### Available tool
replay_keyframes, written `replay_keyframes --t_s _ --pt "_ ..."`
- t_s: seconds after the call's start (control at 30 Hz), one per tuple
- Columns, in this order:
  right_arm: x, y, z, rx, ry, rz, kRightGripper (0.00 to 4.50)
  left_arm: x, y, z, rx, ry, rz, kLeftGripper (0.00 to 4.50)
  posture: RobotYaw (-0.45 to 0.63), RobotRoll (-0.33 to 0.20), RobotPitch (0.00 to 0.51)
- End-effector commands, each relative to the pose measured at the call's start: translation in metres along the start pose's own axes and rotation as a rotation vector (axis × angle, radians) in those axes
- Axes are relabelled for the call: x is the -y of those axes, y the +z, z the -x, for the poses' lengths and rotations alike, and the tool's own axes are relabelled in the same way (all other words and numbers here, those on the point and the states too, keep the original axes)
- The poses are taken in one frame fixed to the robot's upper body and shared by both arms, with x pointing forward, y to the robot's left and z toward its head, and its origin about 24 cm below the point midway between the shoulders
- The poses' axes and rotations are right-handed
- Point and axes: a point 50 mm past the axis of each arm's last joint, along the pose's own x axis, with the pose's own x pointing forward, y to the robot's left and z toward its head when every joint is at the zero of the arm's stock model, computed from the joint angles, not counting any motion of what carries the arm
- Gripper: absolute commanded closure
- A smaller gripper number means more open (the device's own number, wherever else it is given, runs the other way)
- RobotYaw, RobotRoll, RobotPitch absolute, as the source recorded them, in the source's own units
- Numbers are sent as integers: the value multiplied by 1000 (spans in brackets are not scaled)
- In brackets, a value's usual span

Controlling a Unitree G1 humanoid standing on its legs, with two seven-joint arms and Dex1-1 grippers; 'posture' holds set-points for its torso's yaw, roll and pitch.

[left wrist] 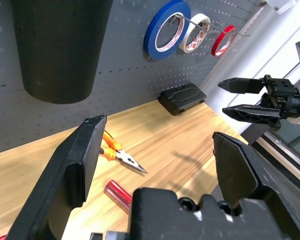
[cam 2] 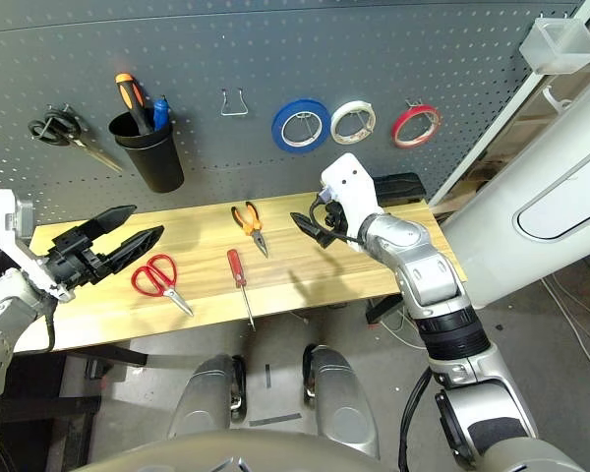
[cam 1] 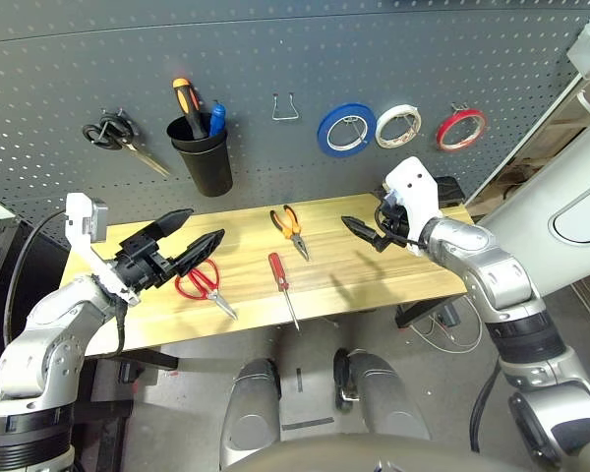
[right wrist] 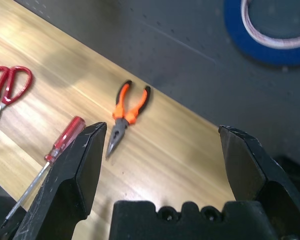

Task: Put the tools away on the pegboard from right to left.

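1. Red tape ring (cam 1: 461,128) hung on a hook at upper right of the pegboard (cam 1: 393,59) in the head view, rightmost of three rings.
2. White tape roll (cam 1: 398,125) hung just left of it, blue tape roll (cam 1: 346,130) left of that.
3. An empty wire hook (cam 1: 285,108) sat at upper centre of the board.
4. Black cup (cam 1: 201,149) hung at upper left, holding an orange-and-black handle and a blue item.
5. Black-handled scissors (cam 1: 118,138) hung further left, blades angled down to the right.
6. Pliers (cam 1: 291,225) lay on the wooden surface (cam 1: 354,270) near centre frame, close to the pegboard, nose toward the front edge.
7. Screwdriver (cam 1: 280,282) lay just below the pliers in frame, handle up, thin shaft toward the front edge.
8. Red-handled scissors (cam 1: 203,283) lay left of the screwdriver, blades toward lower right.
9. Left pincer (cam 1: 195,238) at centre left of frame, fingers spread, pinching nothing, above the red scissors' handles.
10. Right pincer (cam 1: 362,231) at centre right of frame, fingers spread, empty, over the surface, apart from the pliers.
11. A black flat case (left wrist: 182,97) lay against the pegboard's foot at the surface's right end.
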Motion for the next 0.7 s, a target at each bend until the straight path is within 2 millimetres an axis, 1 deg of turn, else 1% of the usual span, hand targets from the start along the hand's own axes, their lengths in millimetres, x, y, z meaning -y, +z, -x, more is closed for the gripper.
replay_keyframes --t_s 0.03,0.17,0.4,0.53,0.7 --pt "-1 -12 4 -7 15 37 23 5 -2 -3 -13 -17 0 0 26 0 111" --pt "-1 -19 8 -8 11 11 23 7 -3 -4 -18 -19 8 0 26 0 117" --pt "-3 -37 18 -86 47 -66 23 11 -6 -4 -27 -21 19 0 28 0 121" --pt "-4 -42 21 -115 60 -65 23 11 -10 -4 -40 -20 21 0 29 0 124" --pt "0 -44 22 -126 42 -56 23 13 -11 -5 -43 -22 24 0 27 0 130"
